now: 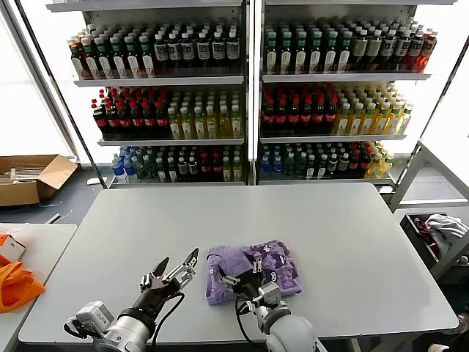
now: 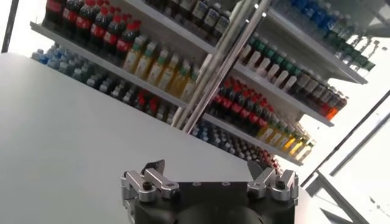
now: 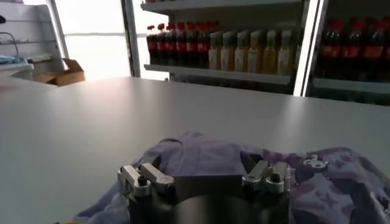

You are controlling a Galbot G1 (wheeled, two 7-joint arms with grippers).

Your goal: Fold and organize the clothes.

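Note:
The clothes are one lavender T-shirt lying folded in a compact rectangle on the grey table, near its front edge, with dark purple-and-white print showing on top. My right gripper hovers open over the shirt's near left part, holding nothing. In the right wrist view the shirt spreads just beyond the open right gripper. My left gripper stands open above bare table just left of the shirt, apart from it. The left wrist view shows the left gripper open over the tabletop, with no shirt in sight.
Shelves of bottled drinks rise behind the table. A cardboard box sits on the floor at far left. An orange fabric item lies on a side table at left. A bin with a grey-white cloth bundle stands at right.

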